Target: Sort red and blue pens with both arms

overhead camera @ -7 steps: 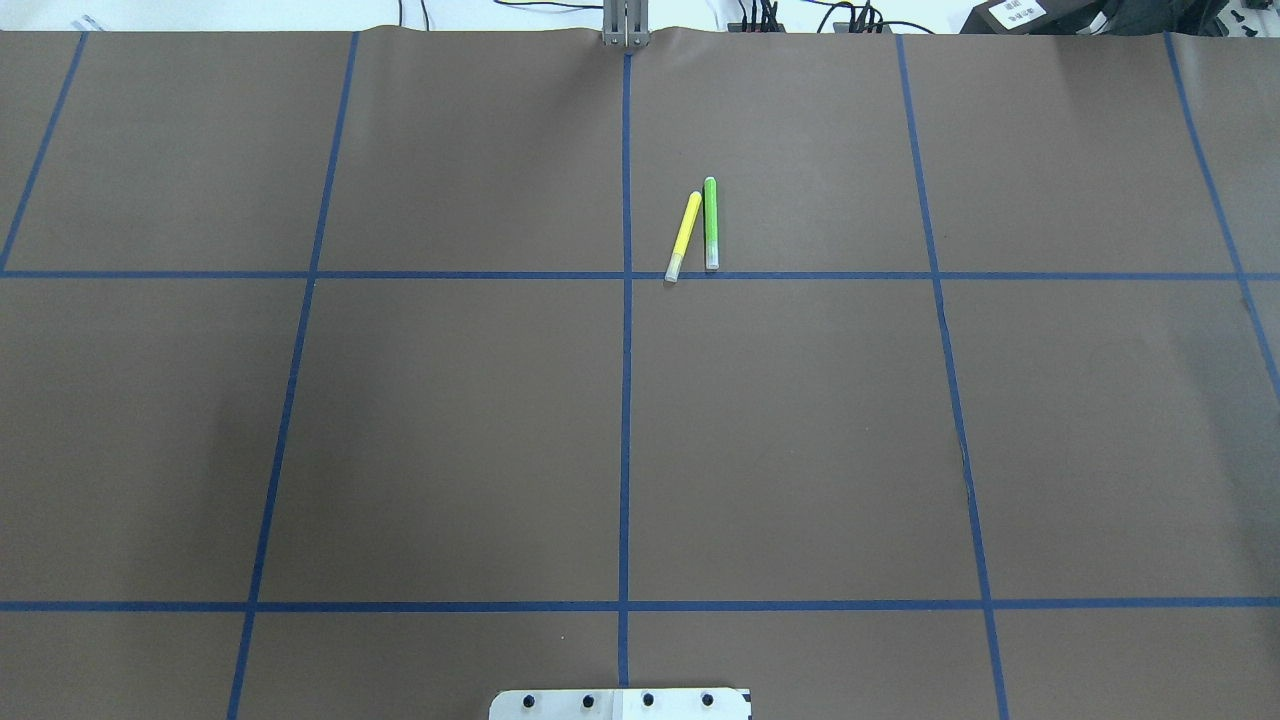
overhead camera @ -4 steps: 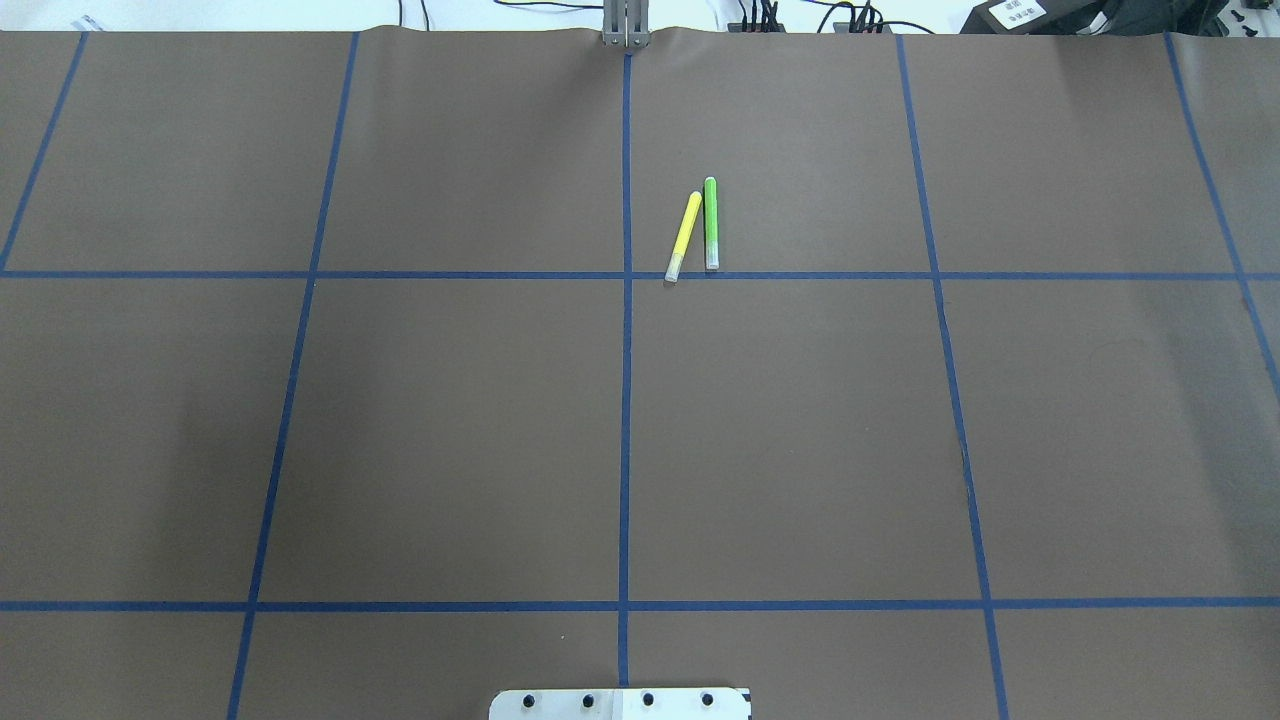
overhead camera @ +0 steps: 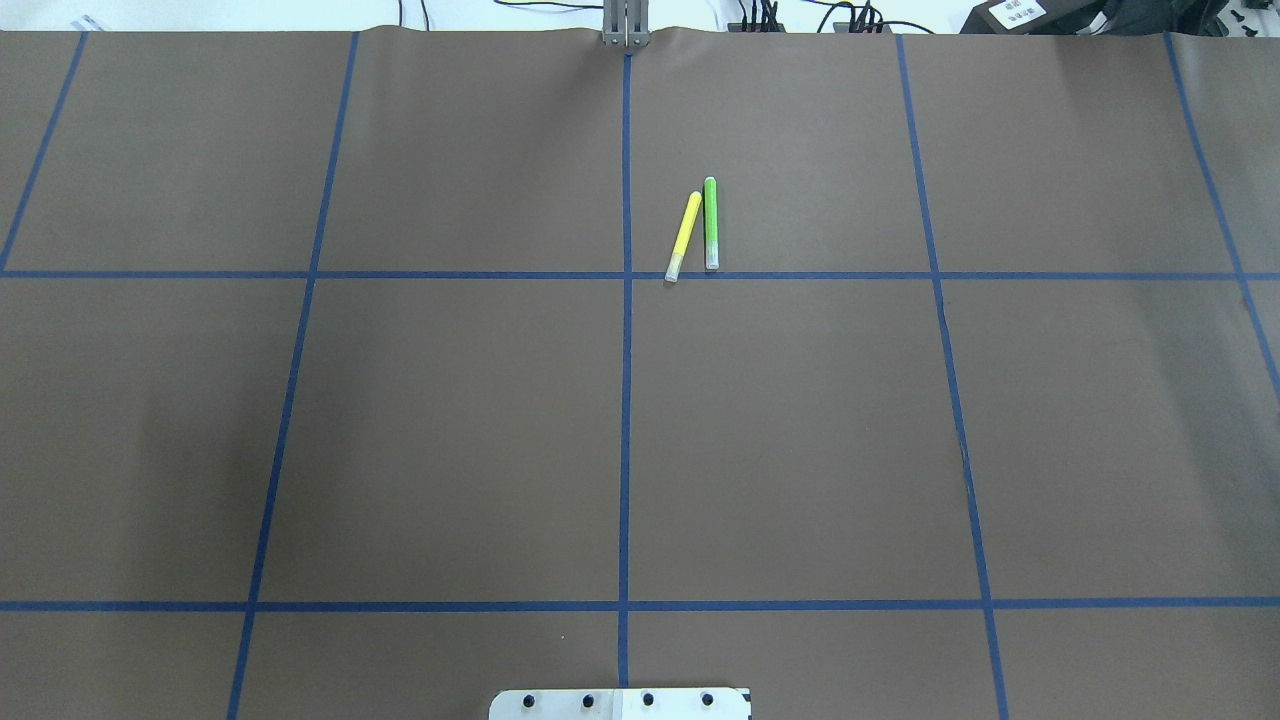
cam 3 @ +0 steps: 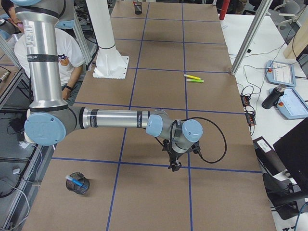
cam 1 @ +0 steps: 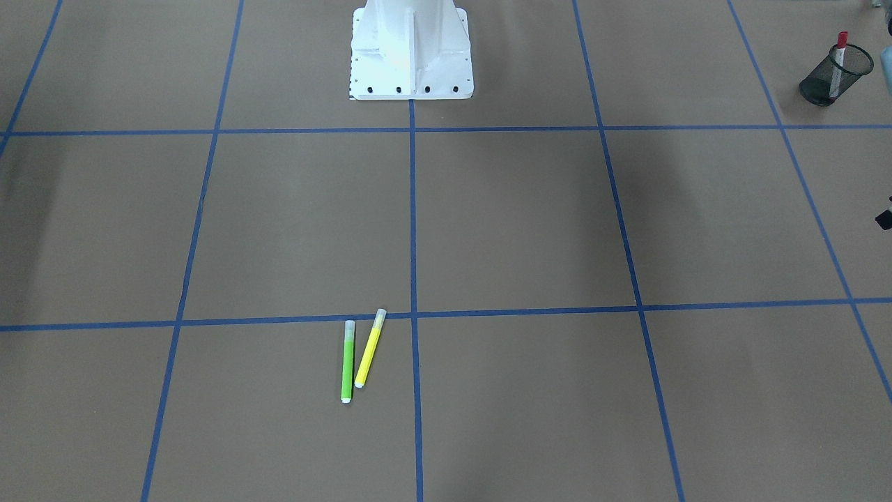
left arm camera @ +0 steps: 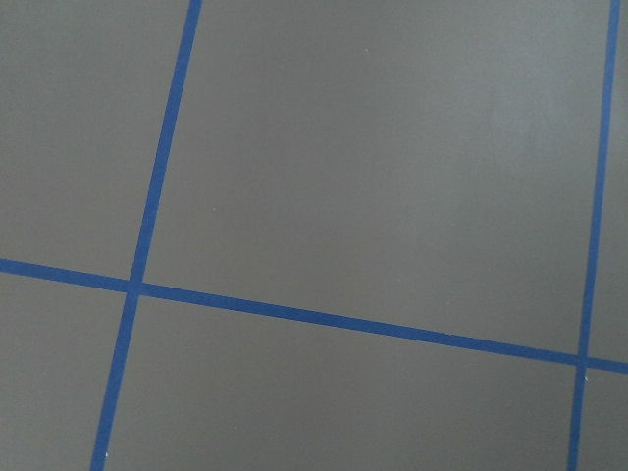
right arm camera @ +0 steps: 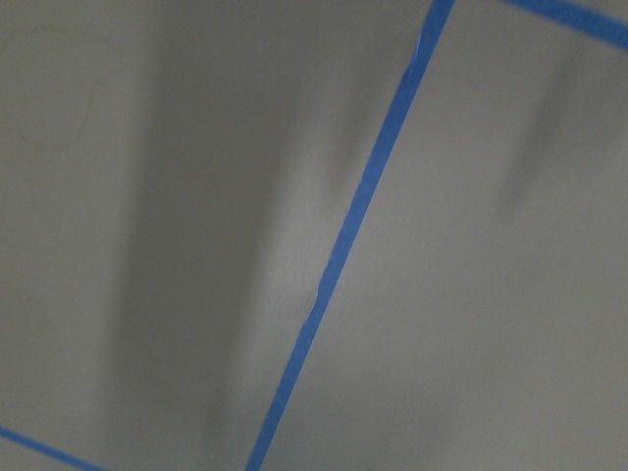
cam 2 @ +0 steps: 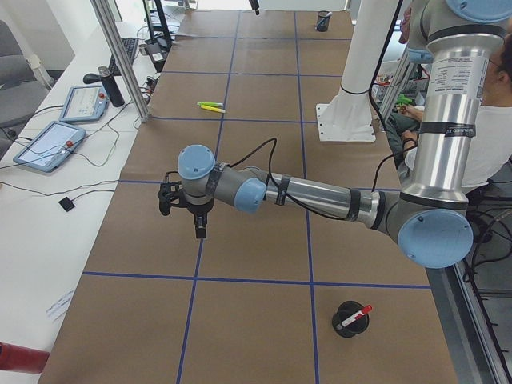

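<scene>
The red pen (cam 1: 840,52) stands in a black mesh cup (cam 1: 833,75) at the table's left end, also seen in the exterior left view (cam 2: 354,317). The blue pen (cam 3: 74,181) lies in a second mesh cup (cam 3: 78,184) at the right end. My left gripper (cam 2: 200,230) hangs over bare paper, points down and holds no pen. My right gripper (cam 3: 173,165) hangs the same way at the other end, over a blue tape line. Only the side views show them, and both are open.
A green marker (overhead camera: 711,223) and a yellow marker (overhead camera: 684,236) lie side by side past the table's middle. The white pedestal (cam 1: 410,49) stands at the robot's edge. A person (cam 3: 67,50) sits behind it. Blue tape divides the brown paper into squares.
The two markers have not moved. Both my grippers have moved, and a faint shadow on the left of the paper has drifted further left.
</scene>
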